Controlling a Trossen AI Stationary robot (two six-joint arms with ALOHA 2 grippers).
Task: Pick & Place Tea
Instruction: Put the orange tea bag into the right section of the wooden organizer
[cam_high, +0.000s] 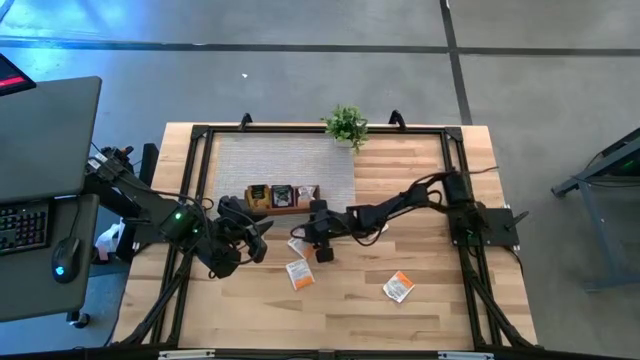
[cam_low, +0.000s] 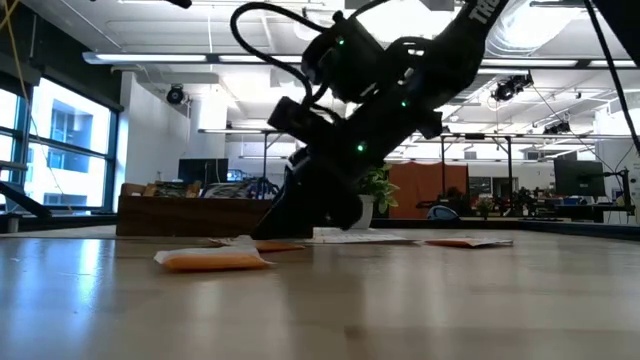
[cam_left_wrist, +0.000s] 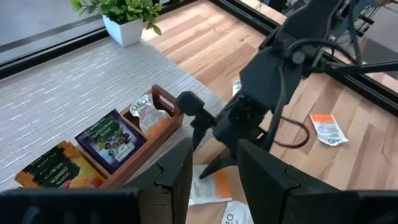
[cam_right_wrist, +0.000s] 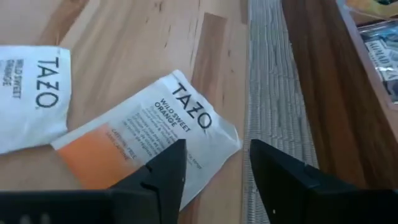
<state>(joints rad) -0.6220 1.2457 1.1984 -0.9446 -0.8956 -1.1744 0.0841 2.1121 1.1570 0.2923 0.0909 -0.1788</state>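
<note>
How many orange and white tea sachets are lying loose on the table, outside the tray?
4: one by the right gripper, one just nearer the front, one off toward the right, one partly hidden behind the right arm. The arms may hide more.

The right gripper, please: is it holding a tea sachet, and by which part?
Nothing is held: the right gripper is open above an orange-and-white Tazo sachet lying on the table.

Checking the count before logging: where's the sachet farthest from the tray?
In the high view, the lone sachet lies on bare wood right of centre, near the table's front, beyond the right gripper.
</note>
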